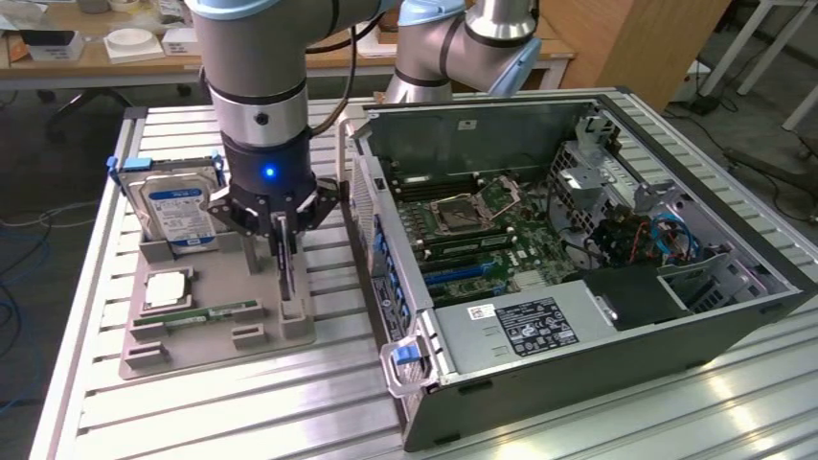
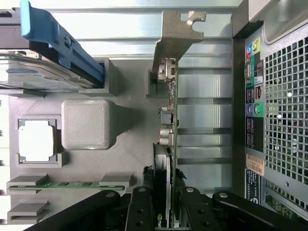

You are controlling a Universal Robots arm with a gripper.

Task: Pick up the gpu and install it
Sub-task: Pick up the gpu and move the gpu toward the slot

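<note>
Between the fingers of the gripper [image 1: 284, 233] [image 2: 163, 214] the gpu [image 1: 285, 273] [image 2: 169, 122] is held on edge, with the two dark fingers pressed against its opposite faces, so the gripper is seen clamped on the card. The card is kept upright and thin-side-on directly beneath the gripper, and its lower edge is found at the slotted holders of the grey tray [image 1: 217, 343] [image 2: 130, 91]; whether it has left those holders cannot be told. At the end of the card farthest from the fingers in the wrist view, a silvery metal bracket [image 2: 175, 38] is seen.

Just beside the gripper, toward the exterior view's left, a raised grey block [image 2: 85, 124] of the tray is seen. Beyond it a square processor chip [image 1: 167, 287] [image 2: 36, 139] is laid flat in its recess, and a slim green memory stick [image 1: 211, 313] [image 2: 67, 184] is laid in a slot near it. Farther out on the same side, a hard drive [image 1: 179, 216] [image 2: 38, 79] with a blue-white label is stood upright in blue rails.

On the gripper's other side, toward the exterior view's right, an open computer case [image 1: 537, 374] [image 2: 284, 96] is laid on its side close to the tray, its motherboard [image 1: 492, 235] exposed. Tray and case are both carried by a ribbed metal table [image 1: 256, 412] [image 2: 120, 29].
</note>
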